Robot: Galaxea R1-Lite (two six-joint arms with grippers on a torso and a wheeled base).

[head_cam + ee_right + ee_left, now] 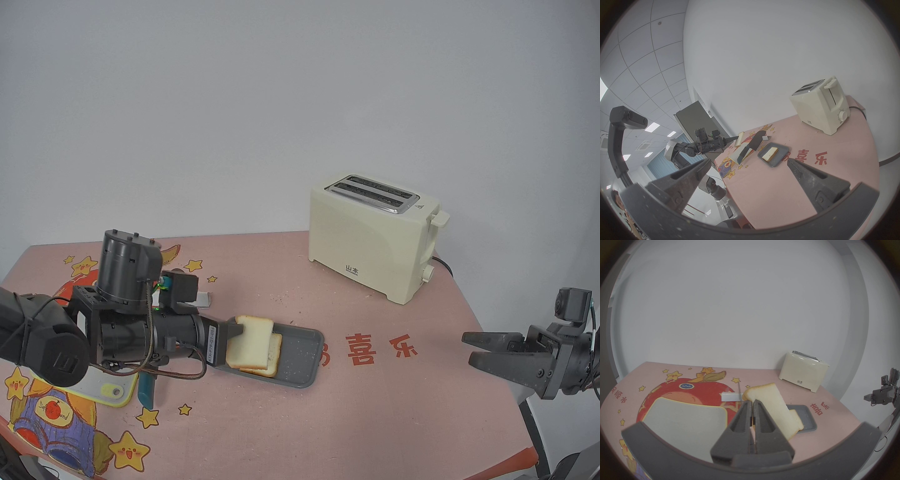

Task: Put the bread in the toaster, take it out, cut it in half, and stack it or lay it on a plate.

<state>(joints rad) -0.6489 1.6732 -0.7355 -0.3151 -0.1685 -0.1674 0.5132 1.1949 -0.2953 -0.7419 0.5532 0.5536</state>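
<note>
My left gripper (232, 340) is shut on the edge of a white bread slice (251, 342), held tilted just over the near end of a grey plate (303, 359). The left wrist view shows the closed fingers (742, 419) with that slice (775, 405) jutting out beside them. A second slice (274, 357) lies flat on the plate, partly hidden behind the held one. The cream toaster (372, 234) stands at the back right, both slots showing no bread. My right gripper (478, 349) hangs open beyond the table's right edge, nothing between its fingers (815, 184).
A white cutting board (684, 424) with a yellow-green rim lies under my left arm, a teal knife handle (145, 390) beside it. A small white rectangular piece (729, 396) sits behind the board. The toaster's cord (445, 265) trails off the right edge. Bare pink tabletop (400, 400) spreads between plate and right gripper.
</note>
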